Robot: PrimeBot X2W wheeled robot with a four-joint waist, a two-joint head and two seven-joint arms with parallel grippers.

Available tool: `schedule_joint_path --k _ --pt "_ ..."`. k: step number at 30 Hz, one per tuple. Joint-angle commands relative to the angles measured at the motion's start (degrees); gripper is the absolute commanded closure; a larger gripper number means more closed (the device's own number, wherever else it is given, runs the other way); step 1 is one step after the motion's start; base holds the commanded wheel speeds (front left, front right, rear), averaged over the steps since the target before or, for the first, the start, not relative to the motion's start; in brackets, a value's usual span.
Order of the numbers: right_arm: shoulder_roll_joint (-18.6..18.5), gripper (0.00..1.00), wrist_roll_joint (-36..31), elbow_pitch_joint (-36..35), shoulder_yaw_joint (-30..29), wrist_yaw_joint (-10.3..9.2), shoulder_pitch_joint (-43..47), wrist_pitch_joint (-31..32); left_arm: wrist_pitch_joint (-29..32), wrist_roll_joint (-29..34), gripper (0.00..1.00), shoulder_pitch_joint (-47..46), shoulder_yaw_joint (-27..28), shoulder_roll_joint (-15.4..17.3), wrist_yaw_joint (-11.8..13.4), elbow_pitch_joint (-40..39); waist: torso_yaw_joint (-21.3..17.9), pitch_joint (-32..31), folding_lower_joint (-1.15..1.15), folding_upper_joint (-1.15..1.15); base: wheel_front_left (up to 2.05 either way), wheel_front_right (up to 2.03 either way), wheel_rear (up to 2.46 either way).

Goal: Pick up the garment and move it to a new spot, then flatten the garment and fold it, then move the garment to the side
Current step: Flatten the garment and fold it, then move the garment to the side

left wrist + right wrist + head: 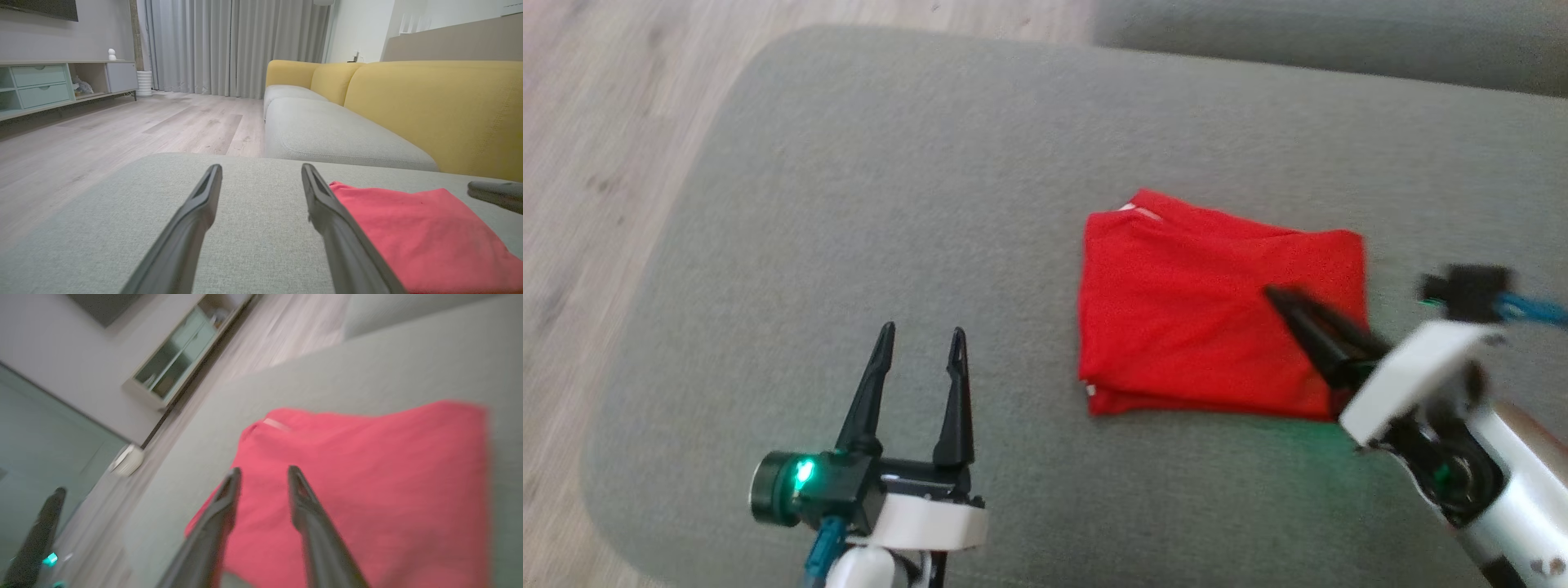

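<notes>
Head view: garment (1217, 310) lies folded on cushion (890, 163) at 3 o'clock; left gripper (921, 331) spread, empty, at 7. Left wrist: garment (421, 228) at 4 o'clock. Right wrist: right gripper (263, 471) part-open, empty, above it. Folding looks done; side-move next, needing a pinch through all layers.

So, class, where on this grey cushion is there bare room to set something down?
Free: the cushion left of the red garment, out to its edge by the floor, beyond the left gripper. Crowded: the right, where the right gripper reaches over the garment.
</notes>
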Motion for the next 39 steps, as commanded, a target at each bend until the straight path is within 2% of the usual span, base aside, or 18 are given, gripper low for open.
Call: schedule_joint_path --k 1,3,6,9,10,14,19,23,39 --pt "-1.1 0.00 -1.9 -0.9 -0.4 -0.04 1.0 -2.4 -0.3 0.4 0.00 -0.2 2.4 -0.2 -0.2 -1.3 -1.7 -1.7 0.00 0.00 0.00 0.00 0.00" --pt "-0.2 0.00 -6.7 2.2 -2.1 -0.04 3.1 -9.9 -0.3 0.5 0.00 0.6 3.1 -0.2 -0.5 -0.8 -3.1 -3.1 0.00 0.00 0.00 0.00 0.00" --pt "3.4 0.00 -11.3 7.5 -6.3 -0.04 6.0 -20.3 -0.3 1.2 0.00 1.7 4.3 0.1 -0.9 0.0 -5.2 -4.9 0.00 0.00 0.00 0.00 0.00" --pt "7.1 0.00 -18.8 12.8 -11.2 -0.04 8.1 -23.2 -0.3 1.1 0.00 2.8 6.0 0.1 -1.4 1.5 -7.2 -6.6 0.00 0.00 0.00 0.00 0.00" --pt "8.6 0.00 -22.4 13.1 -14.5 -0.04 8.6 -23.3 -0.3 1.2 0.00 3.1 6.5 0.1 -1.7 1.9 -7.8 -7.1 0.00 0.00 0.00 0.00 0.00" --pt "15.9 0.00 -38.8 6.0 -26.8 -0.04 14.1 -23.3 -0.3 1.8 0.00 4.2 8.3 0.1 -2.4 2.5 -9.4 -8.1 0.00 0.00 0.00 0.00 0.00" --pt "21.2 0.00 -50.7 -4.6 -31.5 -0.04 21.7 -23.4 -0.3 2.1 0.00 5.2 9.9 0.0 -3.5 3.0 -10.0 -8.9 0.00 0.00 0.00 0.00 0.00" --pt "22.3 0.00 -54.2 -8.3 -31.2 -0.04 26.1 -23.4 -0.3 2.3 0.00 5.9 10.8 -0.1 -4.0 3.0 -10.2 -9.4 0.00 0.00 0.00 0.00 0.00" --pt "23.3 0.00 -54.5 -9.0 -31.3 -0.04 28.9 -23.4 -0.3 3.0 0.00 7.8 12.4 -0.1 -4.3 3.3 -10.5 -10.6 0.00 0.00 0.00 0.00 0.00"
